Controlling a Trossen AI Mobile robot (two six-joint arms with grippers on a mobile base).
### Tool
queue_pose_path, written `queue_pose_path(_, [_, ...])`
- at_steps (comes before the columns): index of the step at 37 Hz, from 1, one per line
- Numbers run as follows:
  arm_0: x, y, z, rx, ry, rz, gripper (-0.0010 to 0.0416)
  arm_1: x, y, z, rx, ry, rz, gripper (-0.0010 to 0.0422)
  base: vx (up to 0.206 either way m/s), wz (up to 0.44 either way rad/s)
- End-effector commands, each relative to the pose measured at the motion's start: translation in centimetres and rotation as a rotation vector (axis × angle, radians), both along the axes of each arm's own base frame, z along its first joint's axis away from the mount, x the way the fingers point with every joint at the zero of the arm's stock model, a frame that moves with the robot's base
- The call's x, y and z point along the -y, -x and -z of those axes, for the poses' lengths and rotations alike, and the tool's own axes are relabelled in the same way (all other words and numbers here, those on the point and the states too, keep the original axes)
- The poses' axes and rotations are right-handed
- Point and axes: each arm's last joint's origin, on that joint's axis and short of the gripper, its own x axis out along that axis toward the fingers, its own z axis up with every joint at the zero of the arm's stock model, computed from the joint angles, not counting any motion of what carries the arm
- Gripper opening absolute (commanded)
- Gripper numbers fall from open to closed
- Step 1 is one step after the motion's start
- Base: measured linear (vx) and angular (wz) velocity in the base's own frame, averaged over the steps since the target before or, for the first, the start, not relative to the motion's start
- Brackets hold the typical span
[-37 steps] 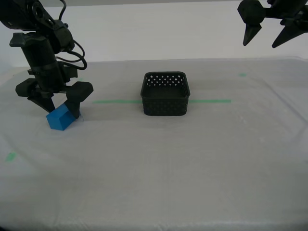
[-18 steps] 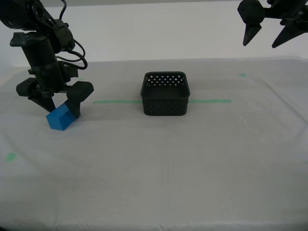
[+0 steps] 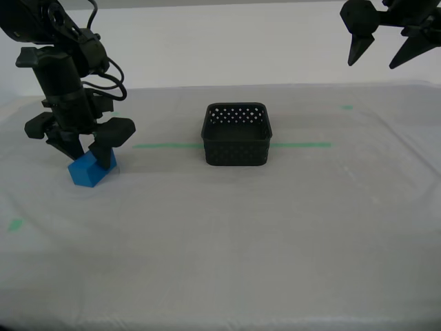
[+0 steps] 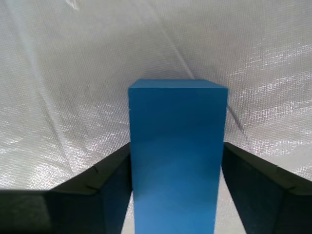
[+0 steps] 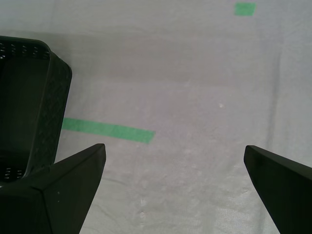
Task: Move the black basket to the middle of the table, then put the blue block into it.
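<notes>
Between my second end effector's (image 4: 178, 195) closed-in fingers, the blue block (image 4: 178, 161), basket unseen.

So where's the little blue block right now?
The blue block sits on the table at the exterior view's left, between the fingers of my second gripper, well away from the black basket in the middle.

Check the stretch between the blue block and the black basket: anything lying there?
Only bare table cloth and green tape line between blue block and black basket, per exterior view.
</notes>
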Motion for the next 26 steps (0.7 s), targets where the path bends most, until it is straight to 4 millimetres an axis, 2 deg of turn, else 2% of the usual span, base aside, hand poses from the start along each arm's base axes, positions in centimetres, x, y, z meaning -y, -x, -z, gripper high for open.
queue_pose_path(1, [0.01, 0.01, -0.03, 0.001, -0.002, -0.002, 0.0398, 0.03, 0.01, 0.01, -0.001, 0.004, -0.003, 0.0199, 0.0, 0.0])
queue_pose_path(14, [0.01, 0.01, -0.03, 0.001, -0.002, -0.002, 0.0398, 0.03, 0.01, 0.01, -0.002, 0.007, -0.025, 0.011, 0.0, 0.0])
queue_pose_path(24, [0.01, 0.01, -0.03, 0.001, -0.002, -0.002, 0.0398, 0.02, 0.0, 0.01, -0.002, 0.01, -0.046, -0.0004, 0.0, 0.0])
queue_pose_path(26, [0.01, 0.01, -0.03, 0.001, -0.002, -0.002, 0.0399, 0.02, 0.0, 0.01, -0.002, 0.011, -0.059, 0.0001, 0.0, 0.0])
